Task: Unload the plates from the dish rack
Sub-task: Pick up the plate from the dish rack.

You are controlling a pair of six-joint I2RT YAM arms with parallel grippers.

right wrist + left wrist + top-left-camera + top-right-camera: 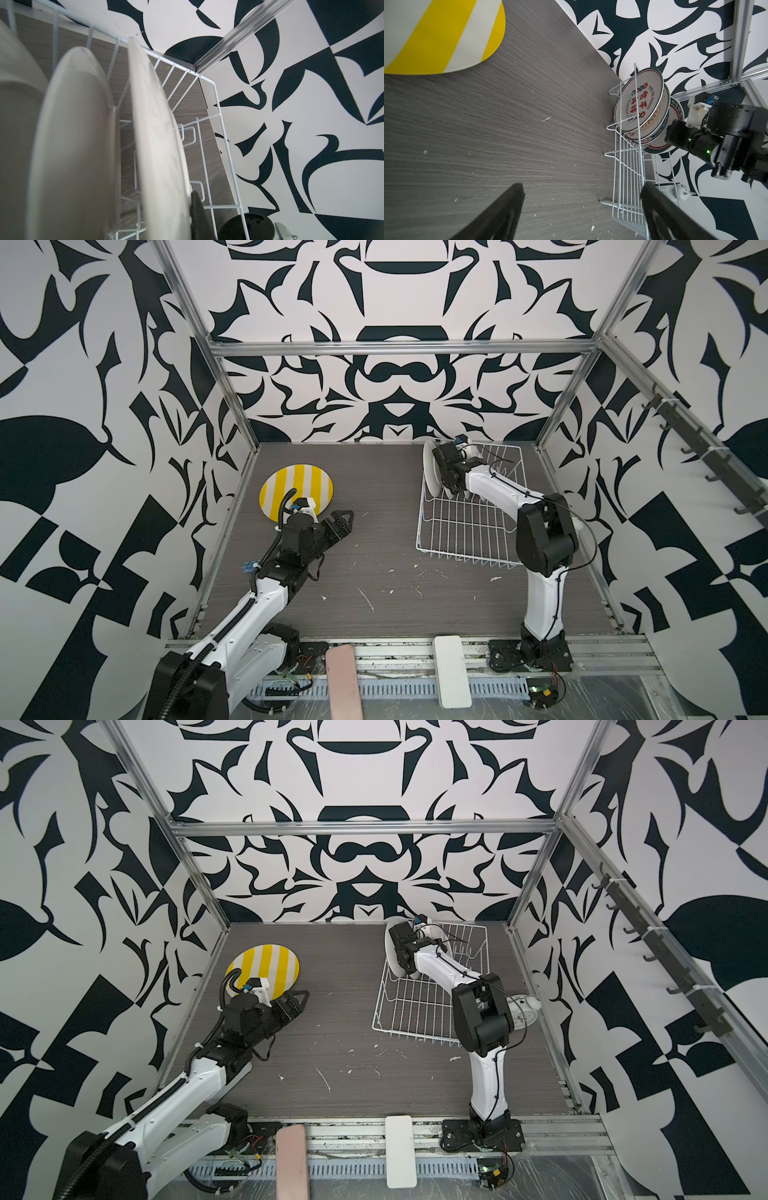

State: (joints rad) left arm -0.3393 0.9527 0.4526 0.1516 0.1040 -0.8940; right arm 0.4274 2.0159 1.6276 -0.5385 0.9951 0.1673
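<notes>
The grey wood-grain bench [374, 572] lies scuffed before me. My left pincer [347, 517] hangs spread and empty beside the striped plate [297, 485], which lies flat. Farther back, the dish rack [469, 539] holds the printed plates [639, 104] on edge between its tines. My right pincer [448, 485] pinches the outer plate [158, 145] at its rim. It looks stiff, glossy, probably slippery and breakable, so the rim is the hold.

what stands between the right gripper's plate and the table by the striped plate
The other plates stand in the dish rack on that side, then the rack's wire wall. Above them the way looks clear; the open left gripper sits by the striped plate.
</notes>
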